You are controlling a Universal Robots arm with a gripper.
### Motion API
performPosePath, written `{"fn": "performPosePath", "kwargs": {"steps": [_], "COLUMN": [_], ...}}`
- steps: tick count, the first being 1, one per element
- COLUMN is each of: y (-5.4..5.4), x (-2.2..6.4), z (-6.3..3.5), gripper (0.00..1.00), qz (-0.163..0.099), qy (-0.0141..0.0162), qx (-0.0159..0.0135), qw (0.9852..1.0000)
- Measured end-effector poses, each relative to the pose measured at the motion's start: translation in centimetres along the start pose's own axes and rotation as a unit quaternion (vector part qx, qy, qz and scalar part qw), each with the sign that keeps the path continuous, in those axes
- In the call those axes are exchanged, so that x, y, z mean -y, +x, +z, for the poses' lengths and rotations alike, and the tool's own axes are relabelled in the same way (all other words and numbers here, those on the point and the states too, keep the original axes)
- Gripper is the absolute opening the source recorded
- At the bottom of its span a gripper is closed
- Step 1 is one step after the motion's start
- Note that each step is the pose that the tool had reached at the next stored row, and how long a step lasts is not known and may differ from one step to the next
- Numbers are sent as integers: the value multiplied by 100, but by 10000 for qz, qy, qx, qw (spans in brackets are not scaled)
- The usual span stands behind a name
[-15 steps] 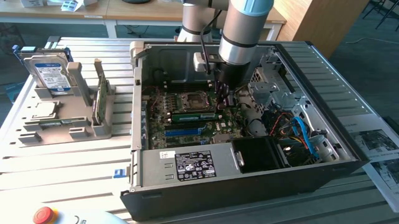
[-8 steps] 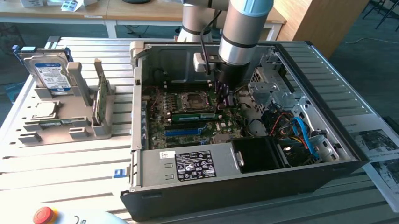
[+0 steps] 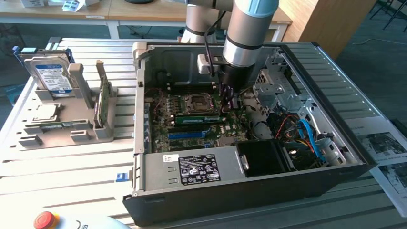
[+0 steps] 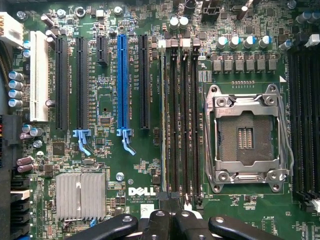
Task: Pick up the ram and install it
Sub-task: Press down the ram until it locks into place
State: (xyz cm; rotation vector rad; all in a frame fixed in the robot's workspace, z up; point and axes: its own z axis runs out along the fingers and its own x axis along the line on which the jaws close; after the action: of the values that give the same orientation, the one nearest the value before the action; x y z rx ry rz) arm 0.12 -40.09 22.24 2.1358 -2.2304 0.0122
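The clenched gripper (image 3: 228, 101) hung over the seated ram (image 3: 197, 119), judged light, stiff and fragile, best held by its long edges.

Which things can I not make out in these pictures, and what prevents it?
- Exterior view: whether the ram sits fully in its slot; too small and dark there.
- Wrist view: the upper body of the shut gripper; cut off by the picture's edge.
- Exterior view: the print on the hard drive label; too small.
- Exterior view: part of the board; the arm hides it.
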Motion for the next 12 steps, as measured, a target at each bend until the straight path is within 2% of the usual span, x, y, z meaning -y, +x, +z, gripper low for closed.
{"fn": "performPosePath", "kwargs": {"steps": [5, 12], "y": [-1, 4], "x": [0, -3], "z": [-11, -88], "gripper": [10, 10], "qz": [0, 0], "qy": [1, 0], "qx": [7, 2], "qw": [10000, 10000]}}
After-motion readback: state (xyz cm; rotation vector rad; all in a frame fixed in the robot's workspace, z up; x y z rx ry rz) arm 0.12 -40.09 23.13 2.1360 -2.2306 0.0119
